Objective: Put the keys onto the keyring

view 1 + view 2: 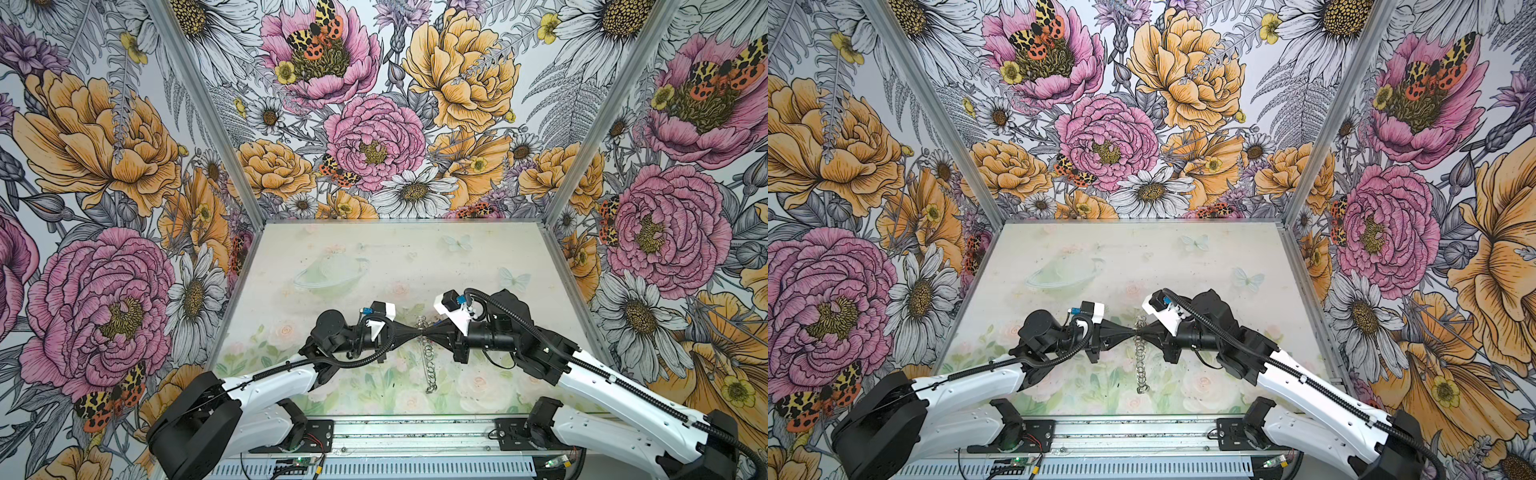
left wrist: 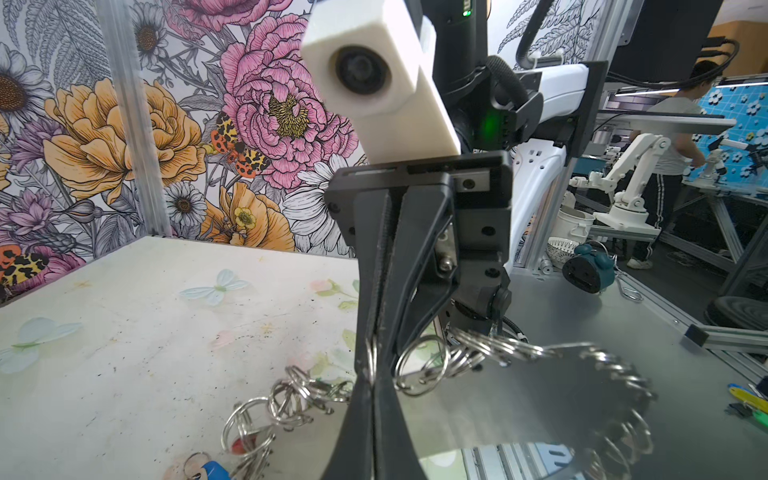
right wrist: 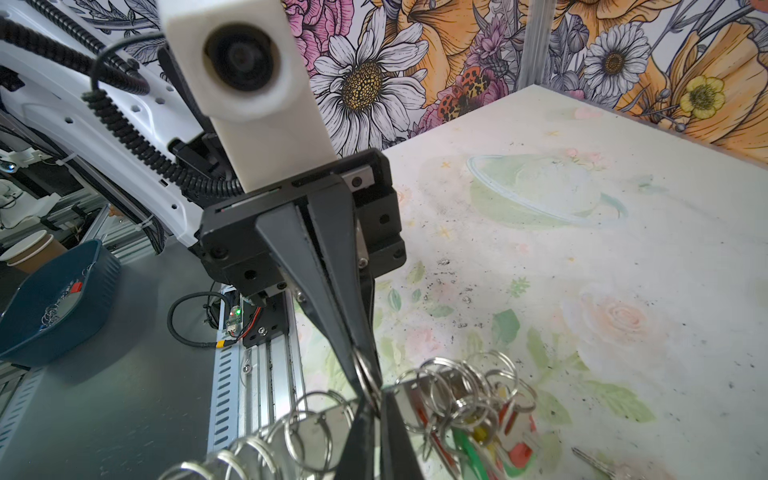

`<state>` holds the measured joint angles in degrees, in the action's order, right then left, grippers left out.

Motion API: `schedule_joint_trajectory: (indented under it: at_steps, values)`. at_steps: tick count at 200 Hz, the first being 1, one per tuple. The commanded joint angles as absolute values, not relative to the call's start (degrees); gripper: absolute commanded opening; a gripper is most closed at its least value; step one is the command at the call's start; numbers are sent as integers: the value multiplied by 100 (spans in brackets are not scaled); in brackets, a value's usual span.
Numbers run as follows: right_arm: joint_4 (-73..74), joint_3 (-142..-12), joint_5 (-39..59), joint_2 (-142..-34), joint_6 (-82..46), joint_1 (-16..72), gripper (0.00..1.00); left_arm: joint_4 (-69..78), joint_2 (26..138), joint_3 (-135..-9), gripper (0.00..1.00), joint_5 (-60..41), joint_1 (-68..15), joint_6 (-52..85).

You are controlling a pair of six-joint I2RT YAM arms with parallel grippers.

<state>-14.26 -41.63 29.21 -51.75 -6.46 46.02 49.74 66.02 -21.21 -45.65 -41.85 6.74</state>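
Left wrist view shows my left gripper (image 2: 376, 409) clamped fully closed on the rim of the keyring (image 2: 540, 399). My right gripper (image 2: 376, 359) meets it tip to tip, its jaws pressed together on a silver loop (image 3: 365, 378) of that same rim. In both top views the keyring hangs edge-on between my two arms, above the worktop (image 1: 353, 257) midway across and toward its front edge, long axis running from far edge to near edge. The keys (image 3: 482, 434) bunch among loops at its far end, just beside the pinch; whether every tag is threaded I cannot tell. Neither arm is nearer, so I judge the coming move turns on this shared grip.
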Motion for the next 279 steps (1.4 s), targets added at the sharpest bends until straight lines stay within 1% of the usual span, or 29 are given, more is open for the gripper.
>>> schedule_joint_trajectory:
  at_steps: [1,26,60,81,100,120,131,149,167,203,251,279]
  values:
    - [-1177,-4139,3103,-5124,-574,4673,4,5508,6566,-2149,0,-4910,-4227,826]
    - [-1178,-4175,3190,-5126,-524,4686,2,5282,6620,-2257,0,-5077,-4233,795]
    - [-1173,-4219,3158,-5143,-453,4746,1,5216,6679,-2293,0,-5163,-4252,817]
    - [-1182,-4241,3004,-5167,-415,4815,0,4983,6748,-2387,0,-5247,-4271,785]
    - [-1213,-4270,2757,-5183,-424,4846,0,4444,6701,-2471,0,-5212,-4272,557]
    - [-1457,-4378,2518,-5253,-430,4843,0,3587,6466,-2558,8,-4965,-4257,140]
    - [-1684,-4483,2428,-5337,-396,4843,0,3121,6305,-2600,11,-4815,-4229,-69]
    - [-2158,-4713,2236,-5514,-319,4852,0,2727,6039,-2587,25,-4524,-4116,-140]
    - [-2605,-4961,2114,-5687,-196,4872,0,2409,5801,-2587,33,-4321,-4030,-253]
    - [-3195,-5395,2039,-5847,33,4900,0,1541,5651,-2841,34,-4023,-4078,-662]
    - [-3753,-5817,2139,-6142,421,4992,0,1279,5800,-3074,34,-4076,-4201,-762]
    - [-3788,-5897,2291,-6206,522,5029,0,1230,5818,-3090,32,-4106,-4219,-778]
